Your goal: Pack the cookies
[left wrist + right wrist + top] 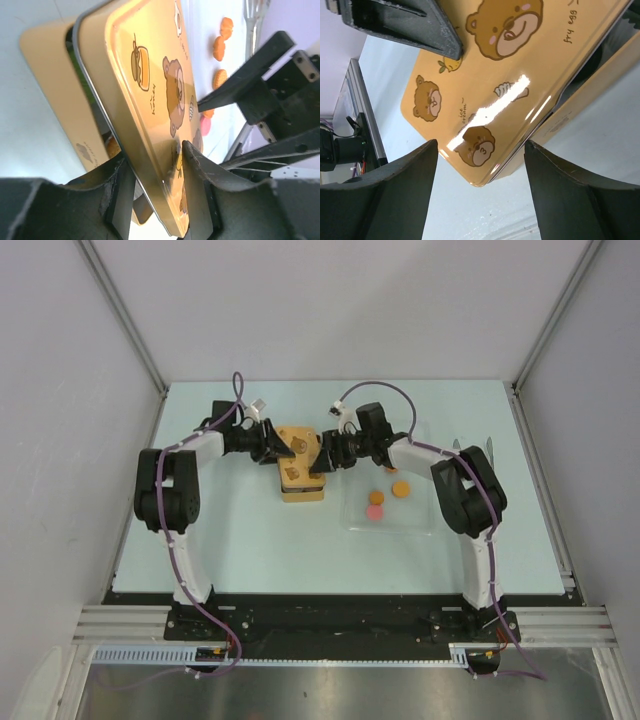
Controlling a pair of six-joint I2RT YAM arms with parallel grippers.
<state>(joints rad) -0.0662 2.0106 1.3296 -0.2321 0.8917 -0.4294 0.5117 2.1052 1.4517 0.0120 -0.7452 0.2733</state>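
Fingers of the left gripper sit on both sides of the lid edge, one on the bear side and one under it. I cannot tell if they pinch the lid or just sit by it. The lid is tilted up over the yellow box. The right gripper is wide apart and holds nothing. One of its finger tips is right at the lid's top. The cookies lie to the right of the box on a clear tray, some orange and one pink. I think they are light, small and hard, and could snap or slip. It looks best to take one softly by its round edge, from the sides.
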